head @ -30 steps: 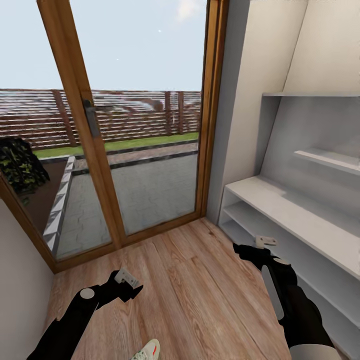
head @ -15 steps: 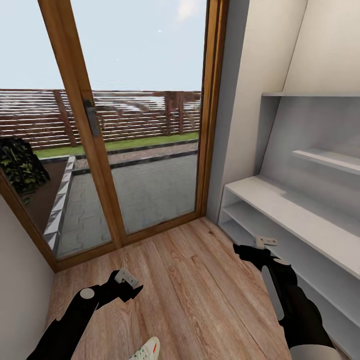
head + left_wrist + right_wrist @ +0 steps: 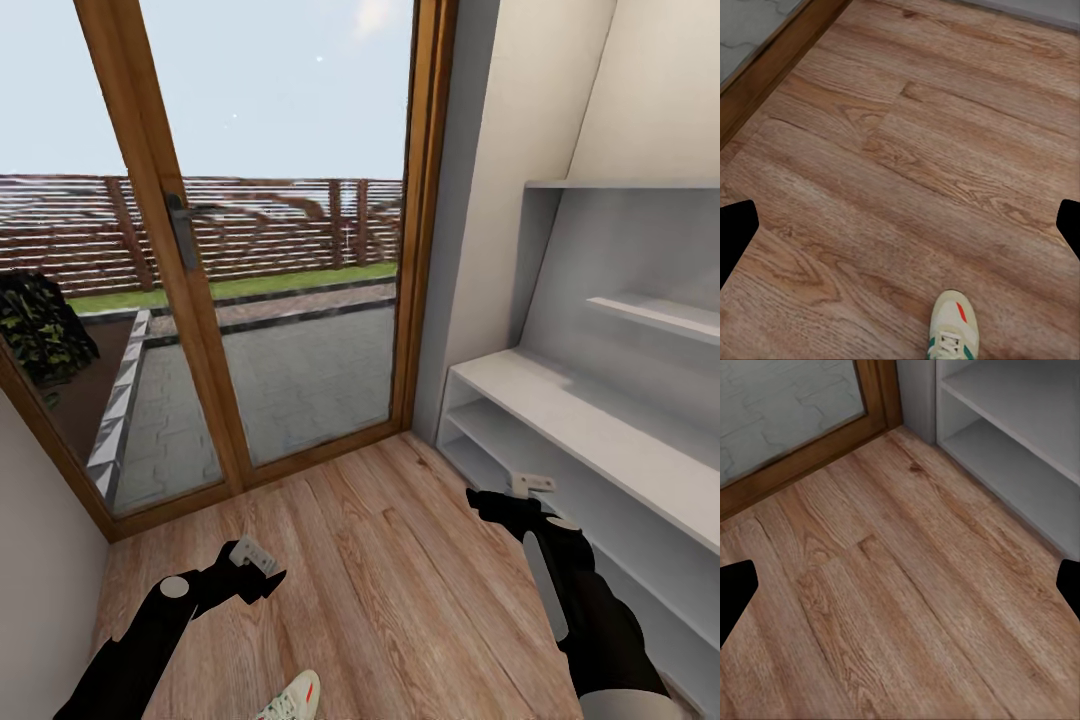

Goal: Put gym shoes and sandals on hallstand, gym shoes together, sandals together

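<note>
Head view. The corridor floor [image 3: 380,560] of wood-grain planks ends at a glazed door [image 3: 290,300] in a wooden frame, with a dark handle [image 3: 182,232] on its left stile. Through the glass lie a paved terrace, a strip of grass and a slatted fence. The hallstand [image 3: 590,420], pale grey-white, lines the right wall: two long open shelves low down, two staggered shelves on the tall back; the shelves that show are bare. The left gripper [image 3: 252,556] hangs above the floor at lower left; the right gripper [image 3: 530,484] hangs near the front edge of the hallstand's lower shelf. Both appear spread, though the fingers are small here. One gym shoe [image 3: 295,700] lies on the floor at the bottom edge, between the two arms, cut off by the frame; a red mark shows on its cream upper.

Left wrist view. The left gripper [image 3: 900,225] is released and holds nothing: its two dark fingertips [image 3: 736,232] sit at opposite edges with bare floor [image 3: 907,165] between them. The gym shoe [image 3: 954,327] lies on the planks, partly cropped, showing green stripes and a red patch. The door's wooden sill [image 3: 772,67] crosses one corner.

Right wrist view. The right gripper [image 3: 900,592] is likewise released and empty, fingertips [image 3: 735,592] wide apart over the floor [image 3: 892,607]. The hallstand's [image 3: 1020,457] two lower shelves and the door sill [image 3: 802,465] meet at a corner.
</note>
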Robot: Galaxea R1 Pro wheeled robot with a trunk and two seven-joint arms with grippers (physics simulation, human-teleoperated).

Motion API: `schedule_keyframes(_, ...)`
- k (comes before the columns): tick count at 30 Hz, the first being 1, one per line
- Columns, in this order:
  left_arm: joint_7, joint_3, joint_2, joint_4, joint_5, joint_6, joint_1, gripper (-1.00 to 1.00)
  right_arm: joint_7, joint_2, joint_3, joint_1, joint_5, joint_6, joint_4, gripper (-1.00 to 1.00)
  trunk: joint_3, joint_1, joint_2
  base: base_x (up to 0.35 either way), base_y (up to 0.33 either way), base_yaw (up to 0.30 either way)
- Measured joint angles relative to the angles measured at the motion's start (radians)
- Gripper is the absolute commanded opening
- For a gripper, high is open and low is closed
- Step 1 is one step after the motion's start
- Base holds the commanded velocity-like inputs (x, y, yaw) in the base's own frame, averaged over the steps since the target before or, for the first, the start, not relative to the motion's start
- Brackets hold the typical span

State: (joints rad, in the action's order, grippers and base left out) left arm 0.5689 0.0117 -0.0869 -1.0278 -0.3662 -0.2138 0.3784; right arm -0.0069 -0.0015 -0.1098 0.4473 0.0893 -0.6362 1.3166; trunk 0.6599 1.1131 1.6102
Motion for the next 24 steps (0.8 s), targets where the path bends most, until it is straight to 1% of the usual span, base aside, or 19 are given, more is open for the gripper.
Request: schedule_keyframes(24,0.0,0.0,-0.004,0.011,0.0,0.0,-0.001,1.0,-0.004,0.0,0.0,0.0,-0.004,0.0,-0.002,1.0,0.114,0.092,0.168,0.0,0.0,0.0)
